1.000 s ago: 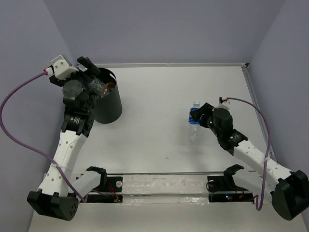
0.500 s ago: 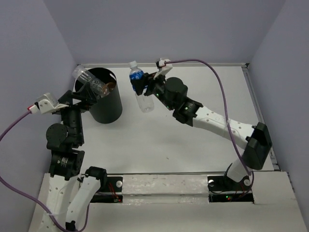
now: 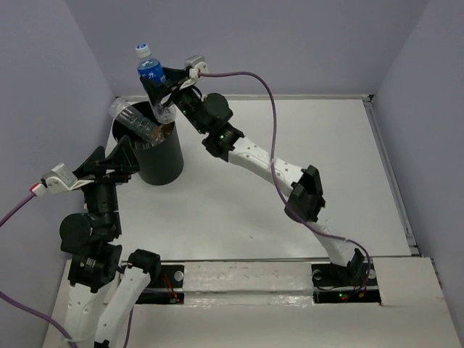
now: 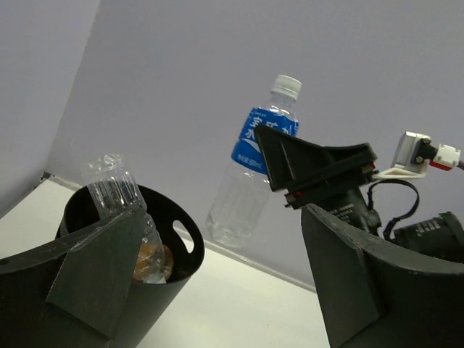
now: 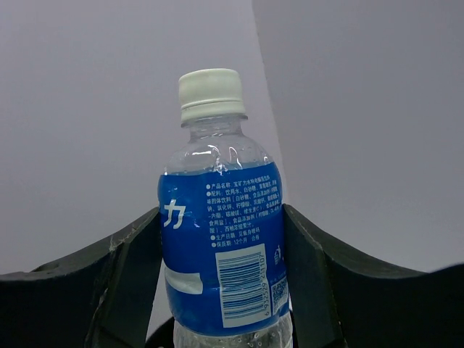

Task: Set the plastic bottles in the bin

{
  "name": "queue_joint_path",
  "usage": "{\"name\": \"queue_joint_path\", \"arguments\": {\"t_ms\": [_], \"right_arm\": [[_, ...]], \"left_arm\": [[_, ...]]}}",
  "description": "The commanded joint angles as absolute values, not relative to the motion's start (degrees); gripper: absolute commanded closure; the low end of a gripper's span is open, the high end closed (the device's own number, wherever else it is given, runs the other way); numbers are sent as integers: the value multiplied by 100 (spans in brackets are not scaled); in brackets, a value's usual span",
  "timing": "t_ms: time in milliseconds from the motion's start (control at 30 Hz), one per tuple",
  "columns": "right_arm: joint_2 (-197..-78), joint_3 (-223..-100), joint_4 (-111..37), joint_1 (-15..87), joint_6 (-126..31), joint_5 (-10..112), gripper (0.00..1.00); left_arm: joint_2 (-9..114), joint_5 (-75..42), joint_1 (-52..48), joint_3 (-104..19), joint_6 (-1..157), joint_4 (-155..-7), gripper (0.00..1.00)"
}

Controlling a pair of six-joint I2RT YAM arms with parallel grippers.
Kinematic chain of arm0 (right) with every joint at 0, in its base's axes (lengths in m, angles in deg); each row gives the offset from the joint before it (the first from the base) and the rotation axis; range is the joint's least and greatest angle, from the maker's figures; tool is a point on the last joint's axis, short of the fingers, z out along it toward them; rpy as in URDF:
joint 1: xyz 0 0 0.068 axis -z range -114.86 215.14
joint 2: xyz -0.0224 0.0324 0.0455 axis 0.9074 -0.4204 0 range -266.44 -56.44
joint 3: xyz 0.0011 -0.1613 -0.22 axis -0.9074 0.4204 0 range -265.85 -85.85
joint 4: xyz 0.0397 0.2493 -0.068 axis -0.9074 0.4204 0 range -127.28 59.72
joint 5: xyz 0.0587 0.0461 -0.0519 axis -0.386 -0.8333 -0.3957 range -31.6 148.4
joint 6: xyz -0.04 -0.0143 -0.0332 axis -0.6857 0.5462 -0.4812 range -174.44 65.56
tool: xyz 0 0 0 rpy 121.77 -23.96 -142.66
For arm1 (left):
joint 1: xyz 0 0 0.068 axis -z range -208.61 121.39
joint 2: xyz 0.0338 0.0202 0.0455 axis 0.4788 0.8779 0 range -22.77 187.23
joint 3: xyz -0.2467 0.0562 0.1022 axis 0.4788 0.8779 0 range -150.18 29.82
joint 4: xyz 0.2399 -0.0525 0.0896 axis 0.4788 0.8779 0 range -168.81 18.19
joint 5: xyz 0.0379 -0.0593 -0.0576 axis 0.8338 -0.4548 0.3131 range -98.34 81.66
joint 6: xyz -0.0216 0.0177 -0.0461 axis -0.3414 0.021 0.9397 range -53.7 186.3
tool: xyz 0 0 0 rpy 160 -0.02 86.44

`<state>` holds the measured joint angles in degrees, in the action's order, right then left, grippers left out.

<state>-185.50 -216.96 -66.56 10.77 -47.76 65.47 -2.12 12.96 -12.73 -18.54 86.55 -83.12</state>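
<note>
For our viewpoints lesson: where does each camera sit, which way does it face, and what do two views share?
Top external: above and behind the bases, looking down on table, bin, left arm and right arm.
Left wrist: on its arm, facing the bin past the open left gripper.
Right wrist: facing the wall; the right gripper clamps the blue-labelled bottle.
Shared: top and left wrist both show that bottle near the bin.

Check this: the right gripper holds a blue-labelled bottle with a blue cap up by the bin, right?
No: the cap is white, as the right wrist view shows. The right gripper does hold the blue-labelled bottle up by the bin.
</note>
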Motion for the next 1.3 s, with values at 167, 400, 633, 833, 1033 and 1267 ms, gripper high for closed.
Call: {"name": "queue_joint_path", "arguments": {"t_ms": [167, 400, 633, 833, 1033, 1267], "right_arm": [[-20181, -23563, -7471, 995, -4952, 6130, 60], [-20357, -22896, -7472, 995, -4609, 6016, 59], [-20041, -21928, -7797, 942, -4425, 6034, 52], [-19883, -21575, -7894, 889, -4345, 5972, 30], [-19680, -21803, -7544, 889, -4433, 5884, 4], [-18864, -21269, -7410, 889, -4529, 5902, 0]], "left_arm": [[-369, 1530, -1006, -1835, 8607, -8478, 1], [-378, 1583, -1033, -1826, 8634, -8470, 1], [-361, 1618, -1077, -1817, 8616, -8469, 1], [-361, 1635, -1094, -1808, 8608, -8478, 1], [-352, 1671, -1129, -1808, 8581, -8478, 1], [-317, 1758, -1182, -1817, 8546, -8487, 1]]}}
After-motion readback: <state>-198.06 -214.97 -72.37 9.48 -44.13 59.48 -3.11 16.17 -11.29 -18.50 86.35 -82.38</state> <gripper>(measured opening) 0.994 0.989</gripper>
